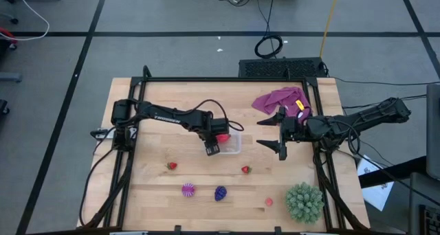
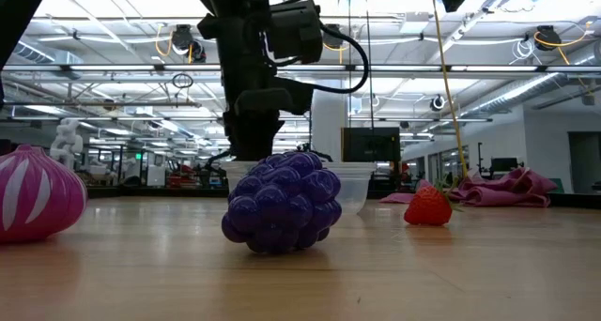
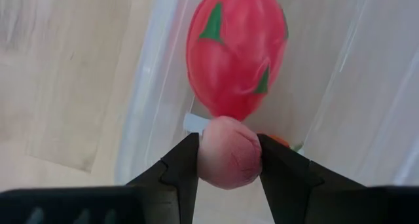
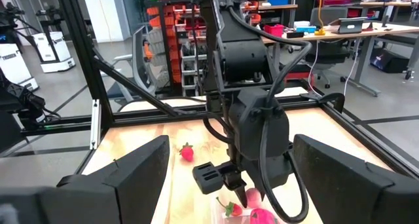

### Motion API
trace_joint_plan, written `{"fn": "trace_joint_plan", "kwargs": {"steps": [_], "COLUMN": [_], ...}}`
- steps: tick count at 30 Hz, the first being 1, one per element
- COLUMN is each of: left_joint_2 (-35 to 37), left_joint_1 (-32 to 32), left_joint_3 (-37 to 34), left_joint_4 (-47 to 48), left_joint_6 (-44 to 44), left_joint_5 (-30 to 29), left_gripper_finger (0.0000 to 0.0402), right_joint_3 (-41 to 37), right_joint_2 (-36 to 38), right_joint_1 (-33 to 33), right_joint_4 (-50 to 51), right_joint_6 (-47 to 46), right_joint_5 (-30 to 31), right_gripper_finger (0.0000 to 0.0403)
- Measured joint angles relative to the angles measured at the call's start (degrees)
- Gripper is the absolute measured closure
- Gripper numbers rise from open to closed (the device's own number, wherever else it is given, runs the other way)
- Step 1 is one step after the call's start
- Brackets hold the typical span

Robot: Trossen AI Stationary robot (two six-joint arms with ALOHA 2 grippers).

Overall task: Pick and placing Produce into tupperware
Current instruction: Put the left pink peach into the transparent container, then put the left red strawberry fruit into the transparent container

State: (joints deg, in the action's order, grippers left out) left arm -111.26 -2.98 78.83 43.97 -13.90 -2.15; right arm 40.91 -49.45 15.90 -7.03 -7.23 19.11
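Pink fruit piece point(image 3: 228, 160) clamped in the left tool point(image 3: 228, 165), directly above the clear box point(image 1: 231, 143) at mid-tabletop point(image 1: 158, 91), beside a pink-red fruit point(image 3: 237, 52) inside. Right tool point(image 1: 280, 132), fingers apart, waits near the cloth point(image 1: 278, 99).

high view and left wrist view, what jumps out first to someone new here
The left gripper is shut on a small pink fruit over the clear tupperware, where a red-pink fruit already lies. The right gripper waits open beside the box.
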Motion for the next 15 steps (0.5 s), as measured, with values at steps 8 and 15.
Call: {"fn": "trace_joint_plan", "kwargs": {"steps": [8,15], "left_joint_2": [0.0,0.0], "left_joint_1": [0.0,0.0], "left_joint_3": [0.0,0.0], "left_joint_4": [-0.8,-0.8], "left_joint_6": [0.1,0.2], "left_joint_5": [-0.5,-0.8], "left_gripper_finger": [0.0251,0.0213], "right_joint_3": [0.0,0.0], "right_joint_2": [0.0,0.0], "right_joint_1": [0.0,0.0], "right_joint_4": [0.0,0.0], "right_joint_6": [-1.0,-1.0], "right_joint_5": [0.0,0.0], "right_gripper_finger": [0.0086,0.0086]}}
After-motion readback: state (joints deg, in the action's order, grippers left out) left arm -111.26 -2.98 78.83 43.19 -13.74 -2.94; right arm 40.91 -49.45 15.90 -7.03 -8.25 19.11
